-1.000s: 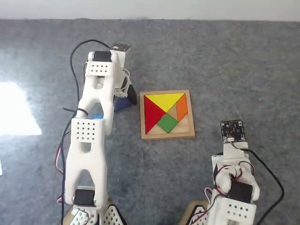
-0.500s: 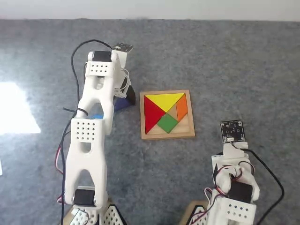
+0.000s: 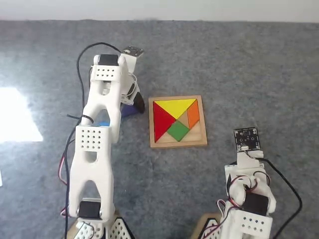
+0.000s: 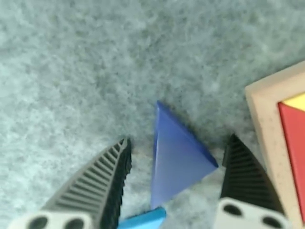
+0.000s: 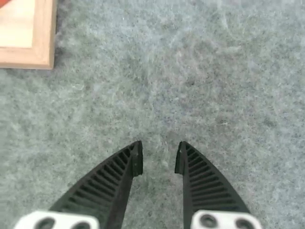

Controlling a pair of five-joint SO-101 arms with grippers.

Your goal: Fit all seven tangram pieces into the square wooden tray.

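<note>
The square wooden tray (image 3: 178, 144) lies mid-table with a yellow triangle (image 3: 174, 107), a red triangle (image 3: 161, 123), a green square (image 3: 178, 131) and an orange piece (image 3: 193, 115) in it; bare wood shows at its right corner. Just left of the tray a dark blue triangle (image 4: 178, 164) lies on the carpet. My left gripper (image 4: 179, 143) is open, one finger on each side of the triangle, neither touching it. A light blue piece (image 4: 143, 219) lies close in front of it. My right gripper (image 5: 159, 145) hovers over bare carpet, narrowly open and holding nothing.
The left arm (image 3: 102, 124) stretches up the left side of the table and hides part of the light blue piece (image 3: 103, 123). The right arm (image 3: 247, 194) sits folded at the near right. The tray's corner (image 5: 28, 57) shows in the right wrist view. Grey carpet surrounds the tray.
The left arm's wrist is still above the dark blue triangle. The right arm and the tray's pieces have not moved.
</note>
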